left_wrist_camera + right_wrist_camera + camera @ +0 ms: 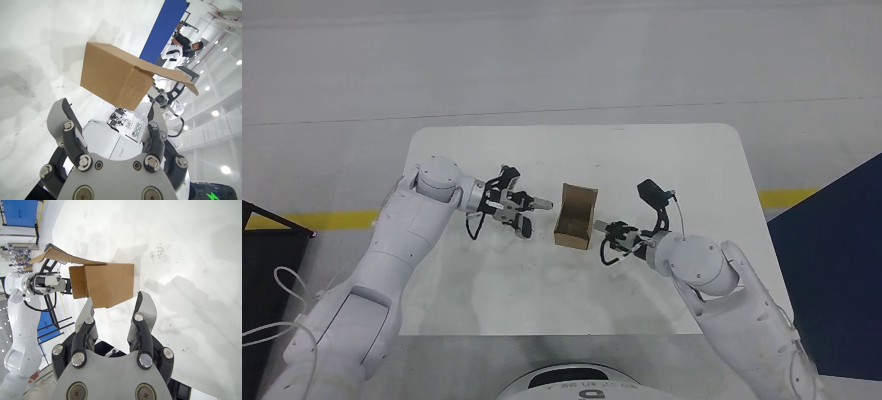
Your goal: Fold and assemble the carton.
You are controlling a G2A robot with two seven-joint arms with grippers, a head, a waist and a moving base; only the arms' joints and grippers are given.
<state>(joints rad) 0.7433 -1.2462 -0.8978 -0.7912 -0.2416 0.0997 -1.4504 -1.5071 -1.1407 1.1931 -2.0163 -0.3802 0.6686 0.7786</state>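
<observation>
TOP VIEW: A brown carton (575, 214) stands open-topped near the middle of the white table (682, 300), with the left gripper (533, 214) just beside one wall and the right gripper (604, 238) close to the corner on the opposite side, nearer the robot. LEFT WRIST: That arm's ribbed fingers (70, 113) are spread wide with the carton just ahead of them, one flap (170, 74) jutting out from its top edge. RIGHT WRIST: The fingers (140, 306) likewise stand apart, the carton's near corner just beyond their tips; whether they touch cannot be told.
</observation>
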